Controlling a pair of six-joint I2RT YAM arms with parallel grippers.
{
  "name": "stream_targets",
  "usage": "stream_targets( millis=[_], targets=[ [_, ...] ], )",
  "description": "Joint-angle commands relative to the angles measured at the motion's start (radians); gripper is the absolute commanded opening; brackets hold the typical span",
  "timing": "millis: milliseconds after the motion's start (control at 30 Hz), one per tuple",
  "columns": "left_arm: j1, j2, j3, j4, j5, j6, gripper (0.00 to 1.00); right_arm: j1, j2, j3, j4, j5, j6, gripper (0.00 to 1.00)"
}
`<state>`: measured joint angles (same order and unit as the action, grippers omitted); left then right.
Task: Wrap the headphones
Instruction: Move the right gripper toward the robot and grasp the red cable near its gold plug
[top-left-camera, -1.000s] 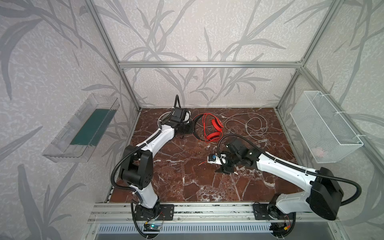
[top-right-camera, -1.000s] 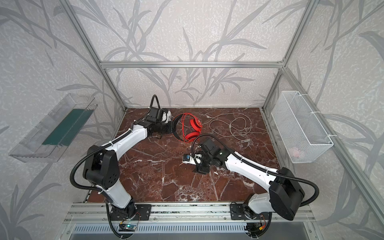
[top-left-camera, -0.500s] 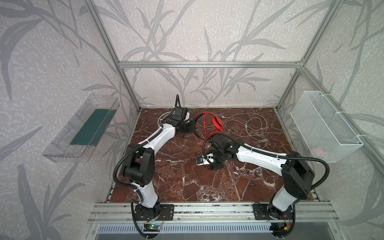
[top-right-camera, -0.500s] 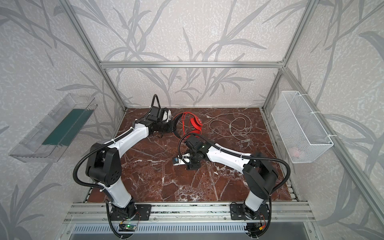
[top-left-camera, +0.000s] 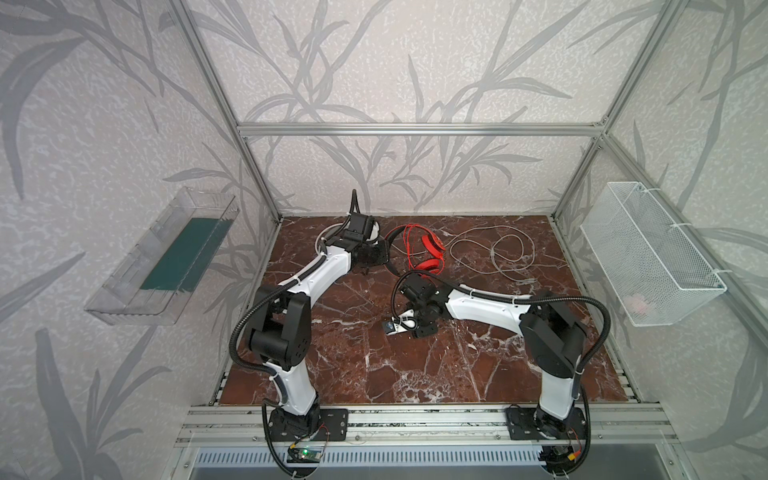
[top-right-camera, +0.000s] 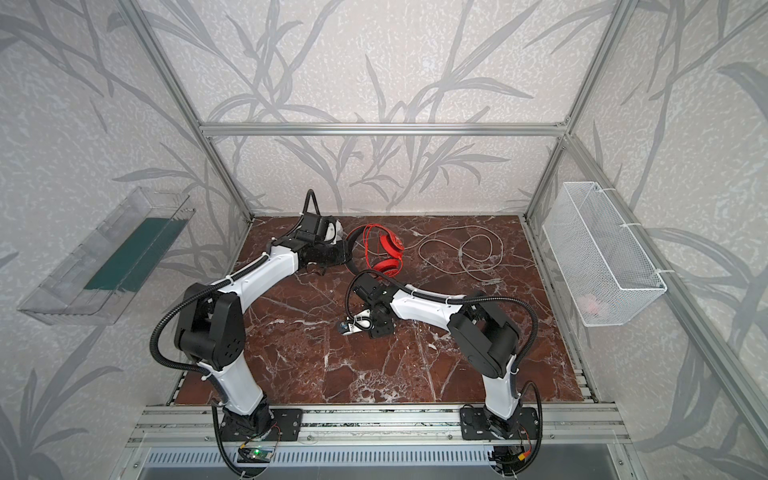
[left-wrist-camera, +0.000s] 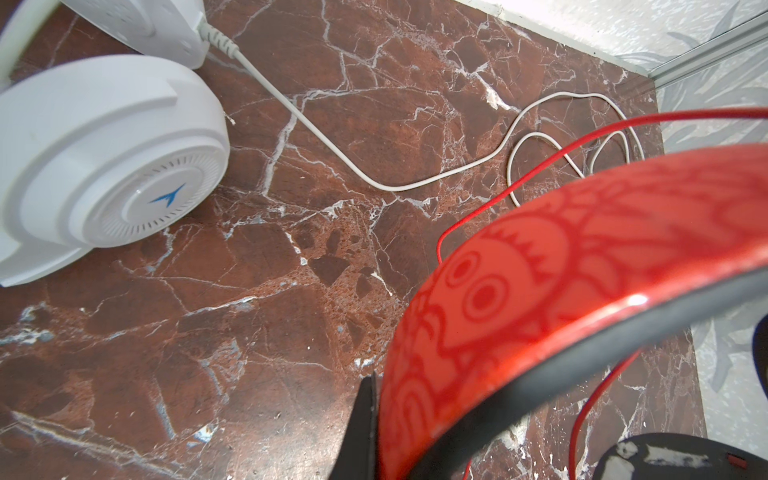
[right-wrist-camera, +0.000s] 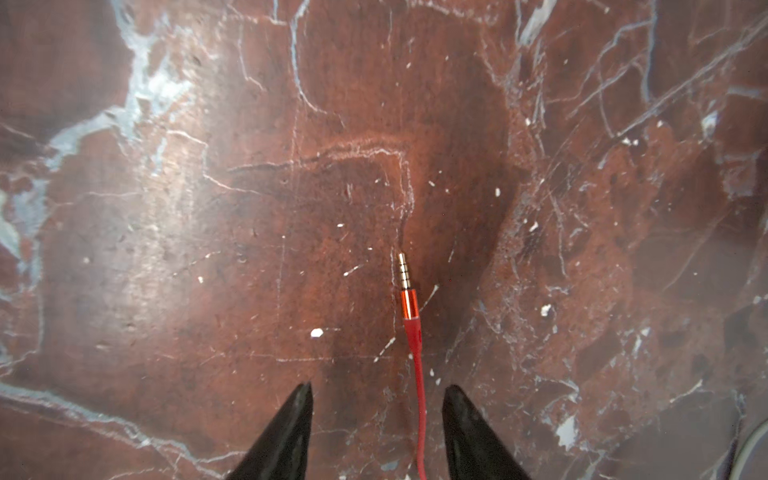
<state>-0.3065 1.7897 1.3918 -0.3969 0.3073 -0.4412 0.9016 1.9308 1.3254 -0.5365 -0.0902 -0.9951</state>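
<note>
Headphones' thin red cable is the nearest piece. At mid-desk it ends in a red-sleeved metal jack plug, seen against the red-brown marble desk. Cannot tell if the plug lies flat on the marble. Right gripper points down over it. Its black fingers stand moderately apart, with the cable running between them, closer to one finger, not pinched.

Just beyond are the red headphones, over-ear with a black inner band, cups toward the middle of the desk. Red cable strands loop across the band's arc. Left gripper reaches in from the left. The wrist view shows its fingers clamped narrow on the patterned red band.

Behind the left wrist, toward the back-left corner, are the white headphones. They are all-white plastic, with round cups resting on the marble and a blue arrow mark on one cup. The arm mostly hides them in both top views. Their long white-grey cable lies in loose loops across the far right of the desk, well apart from both grippers.

Side walls: clear plastic tray on the left, white wire basket on the right.
</note>
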Motion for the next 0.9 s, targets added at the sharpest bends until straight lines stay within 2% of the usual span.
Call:
stream_targets(
  millis=[0, 300, 500, 800, 867],
  targets=[
    [0.004, 0.003, 0.042, 0.016, 0.01, -0.022, 0.0, 0.007, 0.048, 0.067, -0.026, 0.048, -0.028, 0.5],
    [0.009, 0.004, 0.037, 0.012, 0.008, -0.022, 0.0, 0.008, 0.141, 0.143, -0.081, 0.086, -0.042, 0.44],
    [0.009, 0.006, 0.032, 0.012, 0.007, -0.021, 0.0, 0.007, 0.16, 0.145, -0.126, 0.058, -0.051, 0.27],
    [0.013, 0.009, 0.032, 0.016, 0.01, -0.028, 0.0, 0.009, 0.106, 0.078, -0.069, -0.03, -0.047, 0.0],
    [0.013, 0.008, 0.031, 0.016, 0.009, -0.028, 0.0, 0.009, 0.092, 0.063, -0.057, -0.048, -0.044, 0.0]
  ],
)
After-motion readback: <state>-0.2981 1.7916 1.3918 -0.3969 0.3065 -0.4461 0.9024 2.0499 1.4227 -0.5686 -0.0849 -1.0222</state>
